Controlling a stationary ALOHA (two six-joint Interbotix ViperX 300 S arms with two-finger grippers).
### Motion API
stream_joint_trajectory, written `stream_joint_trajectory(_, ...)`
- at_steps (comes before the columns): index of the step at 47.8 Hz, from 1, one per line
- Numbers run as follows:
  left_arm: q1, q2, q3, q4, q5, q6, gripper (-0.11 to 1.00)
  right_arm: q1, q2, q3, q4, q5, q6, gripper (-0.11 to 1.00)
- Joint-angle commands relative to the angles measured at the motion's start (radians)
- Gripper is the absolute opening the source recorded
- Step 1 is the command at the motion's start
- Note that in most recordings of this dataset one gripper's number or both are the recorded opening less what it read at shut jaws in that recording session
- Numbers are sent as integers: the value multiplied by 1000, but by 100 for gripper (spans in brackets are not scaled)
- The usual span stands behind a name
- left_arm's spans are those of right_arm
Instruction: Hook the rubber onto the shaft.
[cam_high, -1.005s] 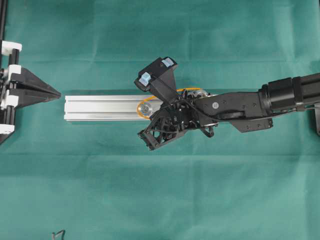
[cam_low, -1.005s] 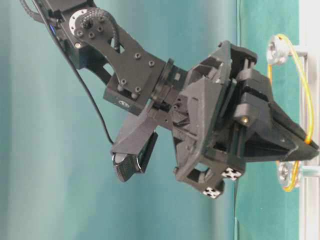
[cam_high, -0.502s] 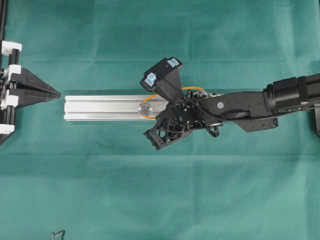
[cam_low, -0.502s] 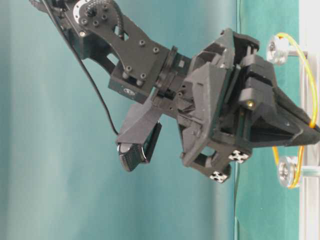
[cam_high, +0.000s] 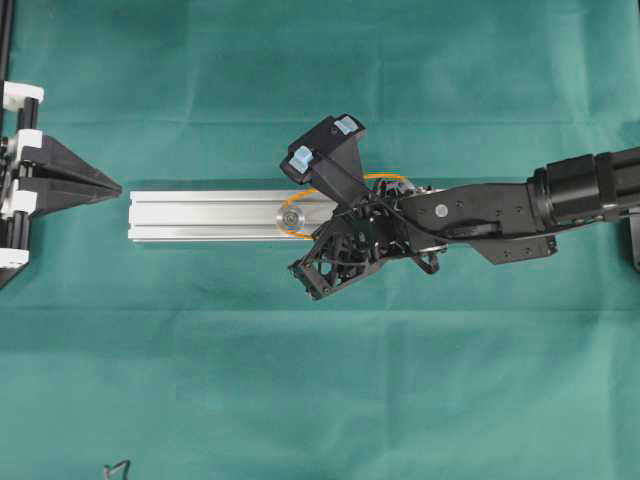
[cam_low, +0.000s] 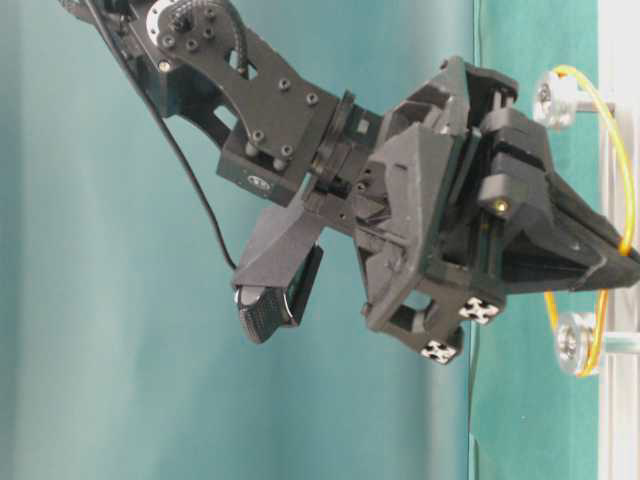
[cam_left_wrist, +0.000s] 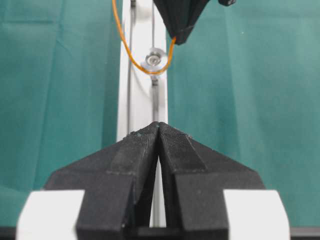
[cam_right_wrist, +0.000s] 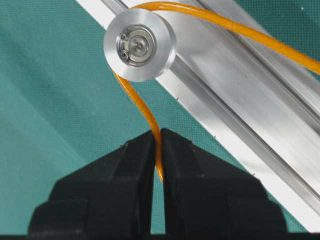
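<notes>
Between the right gripper (cam_right_wrist: 156, 145) tips (pressed together) sits the rubber (cam_right_wrist: 145, 107), looped around the shaft (cam_right_wrist: 139, 46).

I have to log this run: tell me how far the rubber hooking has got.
Done so far: the rubber already runs around the near pulley on the rail, and in the table-level view it also loops the far pulley. In hand: the right gripper is shut on the band beside the rail. Left: letting go and pulling clear. The left gripper sits shut, apart.
</notes>
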Motion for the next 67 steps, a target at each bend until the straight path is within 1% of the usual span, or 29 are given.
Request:
stream_joint_trajectory(1,-2,8,-29,2,-6,2,0,0,-41,-9,-3,-5,-2,7)
stream_joint_trajectory(5,-2,8,-31,3,-6,2,0,0,-40,-9,-3,-6,-3,8)
stream_joint_trajectory(8,-2,8,-31,3,-6,2,0,2,-41,-9,-3,-2,-3,18)
stream_joint_trajectory(9,-2,8,-31,3,-6,2,0,2,-41,-9,-3,-2,-3,23)
stream_joint_trajectory(18,-2,8,-31,3,-6,2,0,2,-41,-12,-3,0,-3,82)
stream_joint_trajectory(20,-2,8,-29,3,-6,2,0,2,-41,-12,-3,-2,-3,91)
stream_joint_trajectory(22,-2,8,-31,3,-6,2,0,0,-41,-12,-5,-2,-3,96)
stream_joint_trajectory(28,-2,8,-31,2,-6,2,0,2,-41,-14,-6,-2,-3,92)
stream_joint_trajectory(40,-2,8,-29,3,-6,2,0,2,-55,-15,-8,-2,-8,92)
stream_joint_trajectory(56,-2,8,-31,3,-6,2,0,2,-138,-18,-21,8,-8,91)
stream_joint_trajectory(67,-2,8,-29,3,-6,2,0,2,-210,-18,-21,54,-9,91)
